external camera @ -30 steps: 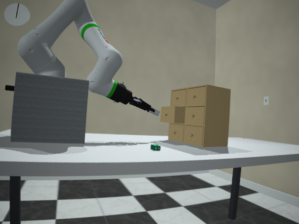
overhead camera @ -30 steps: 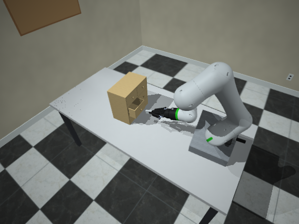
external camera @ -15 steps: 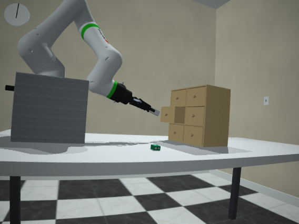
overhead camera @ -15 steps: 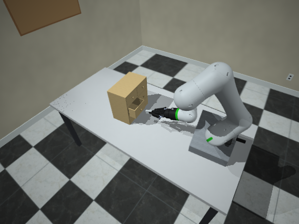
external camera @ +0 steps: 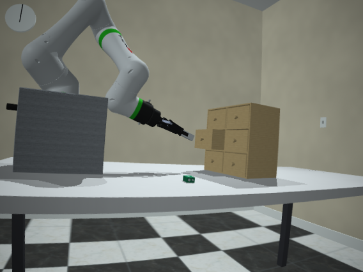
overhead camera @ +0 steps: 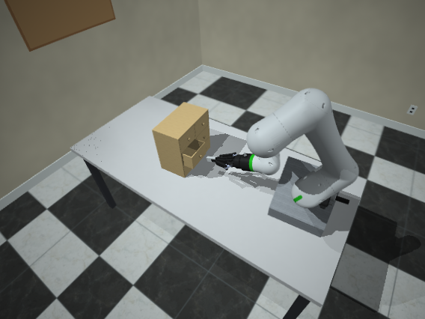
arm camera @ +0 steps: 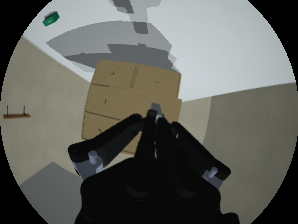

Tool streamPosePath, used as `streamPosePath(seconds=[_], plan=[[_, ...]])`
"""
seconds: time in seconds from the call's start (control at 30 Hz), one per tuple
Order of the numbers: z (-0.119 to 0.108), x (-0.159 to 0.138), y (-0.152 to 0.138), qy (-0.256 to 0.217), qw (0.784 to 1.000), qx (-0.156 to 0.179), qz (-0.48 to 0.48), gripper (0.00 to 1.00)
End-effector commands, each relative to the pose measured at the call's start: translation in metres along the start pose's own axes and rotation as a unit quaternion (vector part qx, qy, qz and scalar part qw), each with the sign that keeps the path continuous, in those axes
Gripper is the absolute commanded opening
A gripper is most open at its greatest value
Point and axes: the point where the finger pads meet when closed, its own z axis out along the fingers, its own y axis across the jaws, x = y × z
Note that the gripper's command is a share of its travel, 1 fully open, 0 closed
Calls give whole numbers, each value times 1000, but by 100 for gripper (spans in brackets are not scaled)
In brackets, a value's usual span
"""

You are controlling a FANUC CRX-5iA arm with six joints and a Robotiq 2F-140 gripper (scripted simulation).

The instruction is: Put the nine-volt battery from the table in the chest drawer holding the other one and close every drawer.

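Note:
A small wooden chest (overhead camera: 182, 139) with several drawers stands on the white table; it also shows in the exterior view (external camera: 241, 140) and in the wrist view (arm camera: 132, 99). One middle-row drawer (overhead camera: 194, 151) (external camera: 204, 138) is pulled partly out; I cannot see what is inside it. My gripper (overhead camera: 212, 159) is shut and empty, its fingertips (external camera: 190, 136) just in front of that drawer's face, in the air. The green nine-volt battery (external camera: 188, 179) lies on the table below, in front of the chest; it also shows in the wrist view (arm camera: 51, 19).
The arm's grey base block (overhead camera: 303, 204) sits at the table's right end (external camera: 61, 131). The other drawers look pushed in.

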Motion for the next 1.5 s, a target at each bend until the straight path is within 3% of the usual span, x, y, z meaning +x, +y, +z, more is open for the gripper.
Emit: streamPosePath(seconds=[0.0, 0.73, 1.47], plan=[[1, -1, 0, 0, 1000, 0, 0, 0], [15, -6, 0, 0, 1000, 0, 0, 0], [48, -18, 0, 0, 1000, 0, 0, 0]])
